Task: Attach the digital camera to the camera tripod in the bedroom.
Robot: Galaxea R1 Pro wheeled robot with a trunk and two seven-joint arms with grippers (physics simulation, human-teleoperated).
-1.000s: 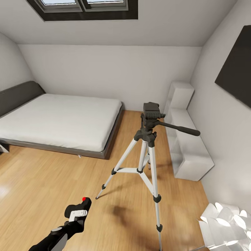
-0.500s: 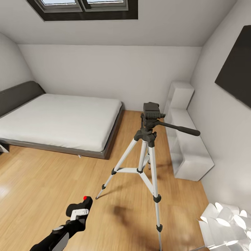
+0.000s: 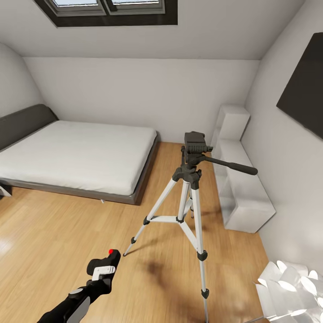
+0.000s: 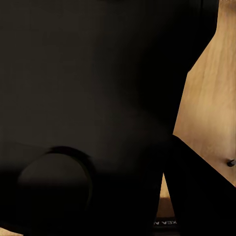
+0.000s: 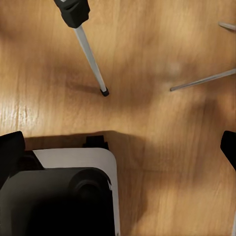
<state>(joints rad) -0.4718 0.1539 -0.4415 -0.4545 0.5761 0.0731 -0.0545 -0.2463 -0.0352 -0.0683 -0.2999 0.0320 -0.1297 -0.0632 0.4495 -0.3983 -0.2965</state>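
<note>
The digital camera (image 3: 109, 259), a small black body with a red button on top, sits low in the head view, held up above the light wood floor (image 3: 54, 233) at the end of the left arm. The left gripper (image 3: 102, 270) is closed on it, its black fingertips pressed against the camera's side with no gap showing. In the left wrist view a dark mass (image 4: 83, 118) blocks nearly everything close to the lens, with a strip of floor beside it.

The camera tripod (image 3: 190, 197) stands upright on the floor, well apart from the camera and farther into the room. Its three silver-white legs are spread, and its black head carries a long pan handle pointing toward the white shelf unit (image 3: 240, 179) against the wall. The top plate of the head is bare.

The right wrist view looks down on the floor, one tripod leg (image 5: 88, 54) and its foot; whether the right gripper is open or closed cannot be told.

Behind the tripod lies the low bed (image 3: 76, 157) with a white mattress, under a dark-framed skylight (image 3: 107, 11)
</note>
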